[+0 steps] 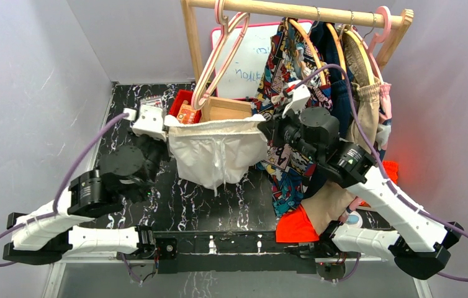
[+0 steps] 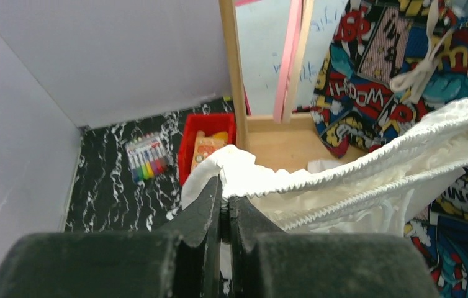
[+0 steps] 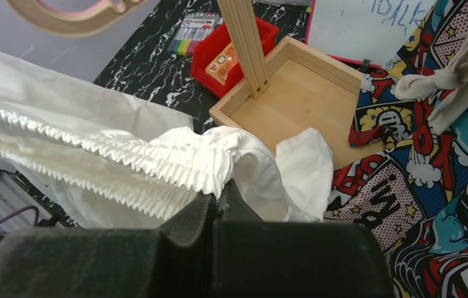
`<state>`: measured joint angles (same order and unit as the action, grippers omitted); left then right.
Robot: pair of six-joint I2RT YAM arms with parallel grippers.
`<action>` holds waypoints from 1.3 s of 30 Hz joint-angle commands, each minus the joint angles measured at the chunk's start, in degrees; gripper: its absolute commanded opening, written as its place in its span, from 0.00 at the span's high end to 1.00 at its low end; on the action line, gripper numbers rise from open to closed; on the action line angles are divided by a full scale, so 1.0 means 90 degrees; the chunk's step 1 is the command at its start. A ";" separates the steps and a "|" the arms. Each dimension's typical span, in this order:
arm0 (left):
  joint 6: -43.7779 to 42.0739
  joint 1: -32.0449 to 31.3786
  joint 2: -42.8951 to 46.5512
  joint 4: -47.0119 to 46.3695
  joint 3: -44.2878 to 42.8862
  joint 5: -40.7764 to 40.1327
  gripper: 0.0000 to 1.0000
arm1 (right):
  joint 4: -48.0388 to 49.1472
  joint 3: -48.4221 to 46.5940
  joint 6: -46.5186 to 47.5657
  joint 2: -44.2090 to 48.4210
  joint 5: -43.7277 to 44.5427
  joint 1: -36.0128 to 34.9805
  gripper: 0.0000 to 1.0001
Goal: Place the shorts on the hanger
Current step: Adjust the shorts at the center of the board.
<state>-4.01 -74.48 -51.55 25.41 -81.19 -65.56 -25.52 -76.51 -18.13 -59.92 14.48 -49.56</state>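
Observation:
The white shorts [image 1: 216, 152] hang above the table with their gathered waistband stretched between my two grippers and the legs drooping down. My left gripper [image 1: 168, 124] is shut on the waistband's left end [image 2: 244, 177], its fingertips [image 2: 225, 194] pinching the cloth. At the opposite end, my right gripper [image 1: 262, 128] is shut on the bunched elastic [image 3: 200, 161], just above its fingertips [image 3: 222, 194]. The cream hanger [image 1: 205, 77] hangs on the wooden rail behind the shorts, beside a pink one. One of its arms [image 2: 304, 49] shows in the left wrist view and the arm's curved end in the right wrist view.
A wooden rack [image 1: 300, 11] stands at the back with a wooden box base [image 1: 225, 108]. A comic-print garment [image 1: 287, 155], tan shorts [image 1: 368, 105] and wooden hangers hang on the right. Behind the shorts are a red bin [image 1: 182, 105], markers [image 2: 148, 155] and a whiteboard [image 1: 250, 59]. An orange cloth [image 1: 297, 226] lies near the right base.

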 commanded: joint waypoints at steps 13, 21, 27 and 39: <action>0.1863 0.3641 -0.0632 0.0220 0.1717 0.3564 1.00 | 0.1068 0.0829 0.0068 -0.0160 0.0598 0.0055 1.00; 0.2993 0.6126 -0.0813 -0.0089 0.2416 0.5980 1.00 | 0.1223 0.1282 -0.0291 -0.0163 0.0408 0.0550 1.00; 0.3709 0.7065 -0.0772 0.0267 0.1703 0.6549 1.00 | 0.1412 0.1037 -0.0441 -0.0054 0.0069 0.0997 1.00; 0.3237 0.7029 -0.0847 0.0654 -0.1499 0.7652 1.00 | 0.0671 -0.1562 0.0163 -0.0377 -0.1179 0.1002 1.00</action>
<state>27.68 -12.47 -59.27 29.43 -83.66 2.55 -18.15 -77.73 -19.94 -63.05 6.44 -41.91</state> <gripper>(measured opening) 0.022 0.021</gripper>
